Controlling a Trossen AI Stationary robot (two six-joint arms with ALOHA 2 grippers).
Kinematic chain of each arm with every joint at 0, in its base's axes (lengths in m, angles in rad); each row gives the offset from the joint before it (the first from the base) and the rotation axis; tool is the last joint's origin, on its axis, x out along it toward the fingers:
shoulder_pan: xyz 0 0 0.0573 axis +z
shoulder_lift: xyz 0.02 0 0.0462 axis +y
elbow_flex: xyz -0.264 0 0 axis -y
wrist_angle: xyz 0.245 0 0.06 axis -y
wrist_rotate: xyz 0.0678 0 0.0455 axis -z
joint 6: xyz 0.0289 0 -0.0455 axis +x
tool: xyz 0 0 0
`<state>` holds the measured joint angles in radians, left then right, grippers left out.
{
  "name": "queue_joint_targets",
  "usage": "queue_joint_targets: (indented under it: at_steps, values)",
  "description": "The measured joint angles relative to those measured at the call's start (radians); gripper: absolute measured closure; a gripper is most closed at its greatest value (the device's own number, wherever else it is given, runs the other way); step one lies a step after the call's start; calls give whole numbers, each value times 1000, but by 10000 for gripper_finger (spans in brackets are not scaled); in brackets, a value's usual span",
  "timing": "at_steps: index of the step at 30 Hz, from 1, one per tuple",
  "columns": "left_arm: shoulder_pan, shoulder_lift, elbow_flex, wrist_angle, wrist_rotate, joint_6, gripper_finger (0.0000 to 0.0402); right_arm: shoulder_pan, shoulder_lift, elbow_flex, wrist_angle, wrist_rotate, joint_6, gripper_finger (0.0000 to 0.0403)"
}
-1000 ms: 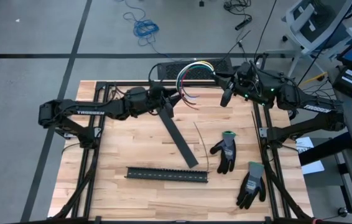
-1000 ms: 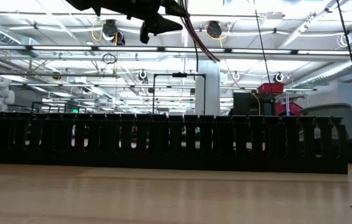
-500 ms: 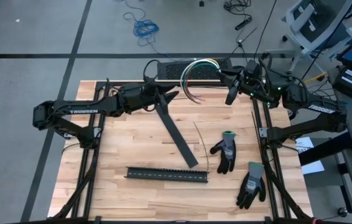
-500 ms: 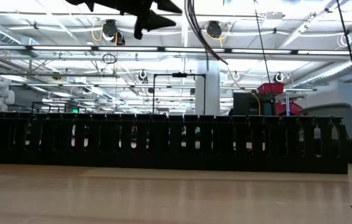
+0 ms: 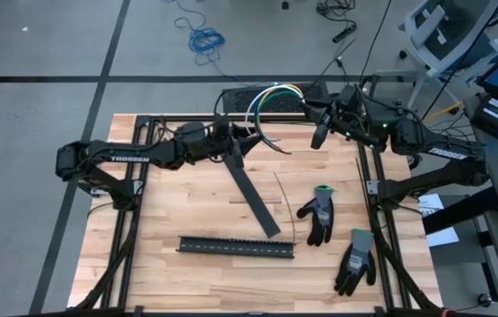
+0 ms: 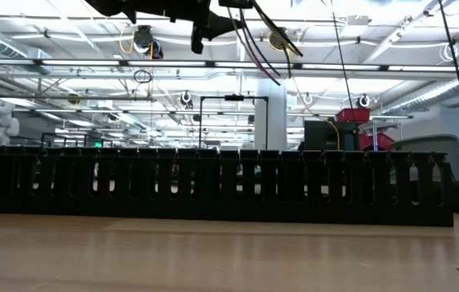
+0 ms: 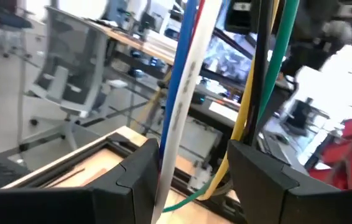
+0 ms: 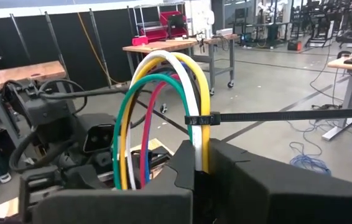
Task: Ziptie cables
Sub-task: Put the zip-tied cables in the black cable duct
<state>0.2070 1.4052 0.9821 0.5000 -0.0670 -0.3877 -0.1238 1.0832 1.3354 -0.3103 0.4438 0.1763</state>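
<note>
The cables [image 5: 271, 95] are a bundle of coloured wires that arches above the table's far edge between my two grippers. A black zip tie [image 8: 199, 119] is looped round them close to my right gripper [image 5: 318, 135], which is shut on them. The tie's tail [image 8: 288, 115] sticks out level. My left gripper [image 5: 247, 139] is open at the arch's other leg, and the cables [image 7: 185, 81] run up between its two fingers. Their free ends [image 5: 277, 148] hang beyond it. The low view shows the cables [image 6: 254, 45] dangling below the left gripper [image 6: 213, 24]. My left gripper has the cables between its open fingers. The white cable [image 7: 166, 155] lies close along one finger and the yellow and green ones [image 7: 241, 134] along the other; whether they touch, I cannot tell. My right gripper pinches the white and yellow cables [image 8: 199, 149] between its two fingers, just under the zip tie. It points level toward the table's left. The bundle rises from the hold in an arch, clear of the table.
A black slotted strip [image 5: 236, 247] lies near the front edge and fills the low view [image 6: 213, 186]. A flat black strip [image 5: 253, 189] lies slantwise mid-table, with a thin dark strand [image 5: 289, 207] beside it. Two gloves [image 5: 319, 214] [image 5: 355, 260] lie at the right.
My left gripper drew back a little toward the table's left, then came back toward my right gripper. It stayed open, coming off the cables and then going round them again. The cable arch rounded out and then narrowed again, and the free ends swung below the left gripper.
</note>
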Motion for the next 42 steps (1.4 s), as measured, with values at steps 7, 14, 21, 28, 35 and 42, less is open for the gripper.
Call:
queue_joint_targets:
  at_steps: [7, 14, 21, 28, 35, 42]
  values:
    - [19, -24, 0, -85, 58, 21, 217, 0, -13, 0, -9, -2, -19, 403]
    - [40, -49, 0, -175, 45, 54, 217, 0, -27, 0, -16, -2, -18, 403]
    - [40, -53, 0, -143, 113, 26, 217, 0, -28, 0, -31, -2, -28, 403]
    - [41, -53, 0, -92, 152, 1, 217, 0, -28, 0, -31, -2, -25, 403]
    - [41, -33, 0, -53, 112, 27, 217, 0, -25, 0, 13, -2, -14, 403]
    - [40, 2, 0, 15, 36, 35, 217, 1, 6, 0, 45, -33, -1, 403]
